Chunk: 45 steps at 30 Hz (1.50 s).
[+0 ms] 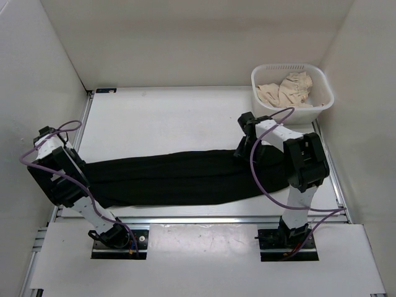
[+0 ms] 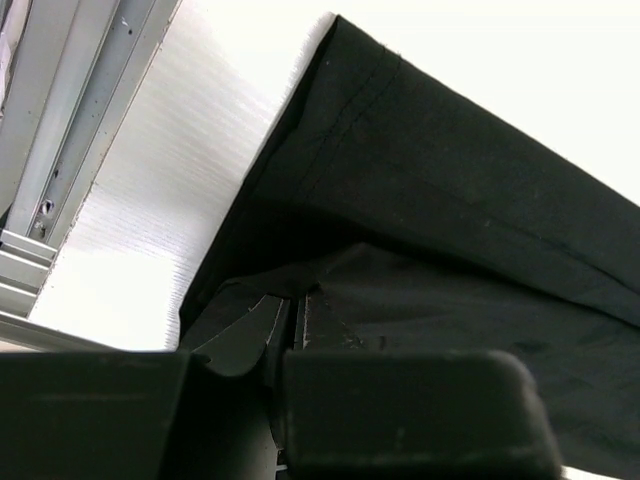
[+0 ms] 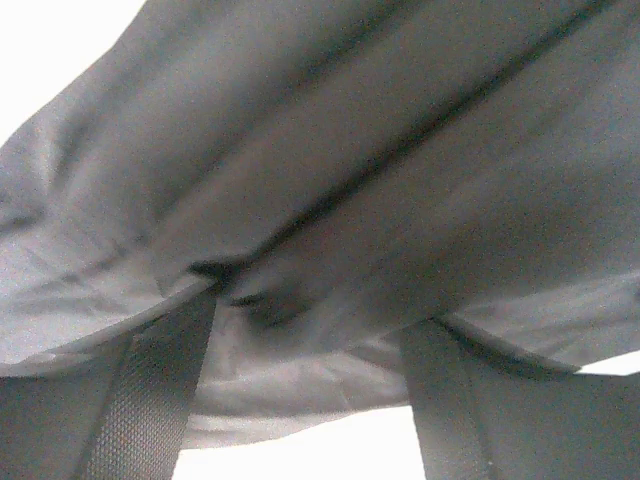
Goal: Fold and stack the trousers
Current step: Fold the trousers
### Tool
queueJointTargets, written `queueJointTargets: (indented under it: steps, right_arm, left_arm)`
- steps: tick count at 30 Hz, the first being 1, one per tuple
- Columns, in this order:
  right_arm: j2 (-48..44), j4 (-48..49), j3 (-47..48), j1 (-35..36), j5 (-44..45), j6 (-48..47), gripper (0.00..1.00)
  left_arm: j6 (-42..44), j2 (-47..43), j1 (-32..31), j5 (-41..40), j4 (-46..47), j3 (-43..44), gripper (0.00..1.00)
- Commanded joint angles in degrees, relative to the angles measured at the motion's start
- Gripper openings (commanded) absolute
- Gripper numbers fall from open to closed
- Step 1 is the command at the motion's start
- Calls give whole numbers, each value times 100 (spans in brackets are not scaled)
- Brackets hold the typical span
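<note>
Black soft fabric fills most of what I see: the trousers (image 1: 179, 176) lie flat on the white surface (image 1: 173, 117) as one long band. They run from the left edge almost to the right edge, nearer the near side than the far side. The legs seem to lie one over the other, so the band reads as a single narrow strip, widest in its middle.

The left claw (image 2: 298, 315) is at the left end of the band. Through the left wrist camera I see its fingers (image 2: 250, 335) pressed together with a fold of the black cloth pinched between them. A stitched hem (image 2: 345, 120) runs along the edge just beyond it, and the aluminium rail (image 2: 70, 130) of the surface lies to the left.

The right claw (image 3: 310, 310) is at the right end, on the far edge of the fabric. Through the right wrist camera its two fingers (image 3: 150, 400) stand wide apart. The cloth hangs loosely across the gap in soft wrinkles, and nothing is clamped.

In the far right corner sits a white laundry basket (image 1: 322, 93), well apart from the trousers, with crumpled beige cloth (image 1: 288, 91) inside it.
</note>
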Motion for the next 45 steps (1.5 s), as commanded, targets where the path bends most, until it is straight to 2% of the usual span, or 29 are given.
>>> queueJointTargets:
  steps: [1, 5, 7, 13, 23, 24, 26, 28, 29, 31, 32, 34, 37, 38, 39, 41, 42, 45]
  right_arm:
    - [120, 116, 398, -149, 267, 211, 57]
    - [120, 116, 573, -264, 426, 158, 11]
    - [120, 28, 774, -264, 487, 97, 1]
    - [-3, -104, 1075, -316, 698, -44, 0]
    - [1120, -280, 2102, -537, 593, -343, 1]
    - [1191, -280, 2242, -597, 593, -343, 5]
    - [1375, -280, 2383, -598, 531, -343, 7]
    - [1429, -210, 2542, -598, 592, -396, 28]
    - [1499, -149, 2603, -598, 749, -474, 43]
    - [1552, -148, 2814, -598, 812, -702, 58]
    - [1552, -235, 2919, -598, 812, -773, 63]
    - [1439, -289, 3157, -598, 708, -1105, 76]
    - [931, -630, 3210, -598, 707, -1449, 89]
    - [763, -771, 3210, -659, 776, -1616, 99]
    - [587, -1059, 3210, -738, 838, -1687, 99]
    - [-36, -1281, 2747, -1088, 734, -1740, 99]
    - [-282, -1343, 2449, -1264, 594, -1740, 99]
    - [-1729, -1098, 894, -2003, -486, -1600, 99]
  left_arm:
    - [1, -448, 34, 105, -15, 112, 14]
    - [1, -448, 34, 53, -129, 269, 14]
    - [1, -448, 34, 53, -129, 454, 14]
    - [1, -132, 34, 368, -129, 911, 14]
    - [1, 1089, -70, 650, -181, 1605, 14]
    - [1, 1186, -71, 650, -182, 1684, 14]
    - [1, 1467, -71, 650, -182, 1912, 14]
    - [1, 1669, -71, 650, -182, 2053, 16]
    - [1, 1670, -71, 650, -182, 2141, 21]
    - [1, 1749, -71, 598, -235, 2220, 30]
    - [1, 1749, -71, 597, -235, 2273, 39]
    - [1, 1749, -71, 527, -287, 2274, 47]
    - [1, 1574, -71, 396, -287, 2221, 57]
    - [1, 1460, -71, 395, -287, 2151, 59]
    - [1, 1390, -71, 343, -287, 2072, 59]
    - [1, 1162, -71, 343, -287, 1976, 65]
    - [1, 1082, -71, 343, -287, 1844, 65]
    - [1, 818, -71, 395, -287, 1633, 68]
